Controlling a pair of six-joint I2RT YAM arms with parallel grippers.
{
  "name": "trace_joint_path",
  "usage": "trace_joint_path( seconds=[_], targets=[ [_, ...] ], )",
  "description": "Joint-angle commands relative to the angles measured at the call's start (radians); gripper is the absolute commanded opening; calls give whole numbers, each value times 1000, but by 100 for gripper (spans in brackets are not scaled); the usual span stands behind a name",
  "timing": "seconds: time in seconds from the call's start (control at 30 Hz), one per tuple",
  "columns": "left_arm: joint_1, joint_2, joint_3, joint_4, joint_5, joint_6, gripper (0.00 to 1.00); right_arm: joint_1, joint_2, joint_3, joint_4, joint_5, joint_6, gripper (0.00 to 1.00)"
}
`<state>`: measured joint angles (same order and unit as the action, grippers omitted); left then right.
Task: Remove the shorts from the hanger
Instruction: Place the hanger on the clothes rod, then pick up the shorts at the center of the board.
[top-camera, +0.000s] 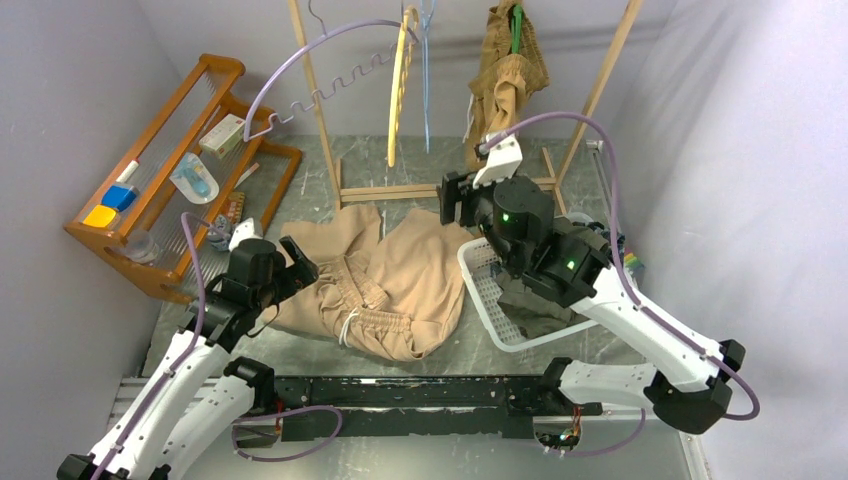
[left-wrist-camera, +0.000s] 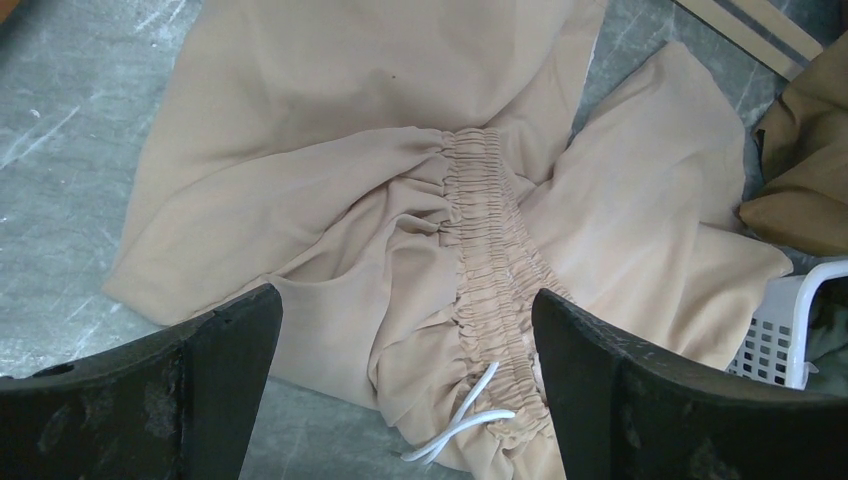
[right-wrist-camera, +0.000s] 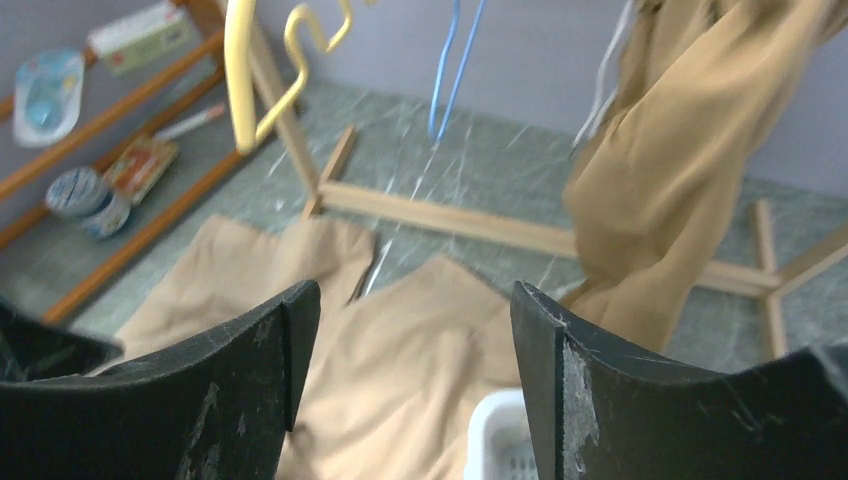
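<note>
Right claw stands with its jaws apart and nothing between them, raised over the white basket near the right edge of the tabletop and facing the wooden rack along the far edge. Left claw is spread wide as well, hovering empty over the light beige shorts, which lie crumpled in the middle of the tabletop, off any hanger. An olive green pair sits in the basket.

What I see left on the rack is the tan-brown shorts, bunched on a green hanger toward the far right corner, with one leg dangling low.

I judge that cloth light, limp and fairly slick — it will fold around whatever pinches it and offer no stiffness to push against. The hanger looks light too, so a sideways tug would likely swing it rather than free the garment. I would take hold on the hanging leg where the fabric doubles up, or better on the thick gathered waistband — I cannot make out from here how it sits on the hanger — and draw off steadily.
</note>
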<state>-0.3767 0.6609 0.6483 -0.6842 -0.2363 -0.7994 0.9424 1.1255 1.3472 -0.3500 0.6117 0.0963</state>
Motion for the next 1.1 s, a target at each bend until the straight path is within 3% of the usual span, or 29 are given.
trace_joint_path(
  seconds=[0.0,0.2,0.33,0.43,0.63,1.07],
  targets=[
    [4,-7,51,-17,-30,21,99,-1,-102,-131,-63,-218,121,73],
    [2,-9,77,-55,-119,3,99,0,-211,-464,47,-523,304,73],
    [3,-15,96,-57,-158,18,100,2,-110,-644,230,-757,405,80],
    [4,-34,90,-35,-170,50,100,33,28,-683,359,-823,422,87],
    [3,-98,74,-38,-201,72,100,134,238,-556,342,-697,300,99],
    [2,-193,50,-9,-214,82,100,167,539,-335,255,-613,212,100]
  ],
)
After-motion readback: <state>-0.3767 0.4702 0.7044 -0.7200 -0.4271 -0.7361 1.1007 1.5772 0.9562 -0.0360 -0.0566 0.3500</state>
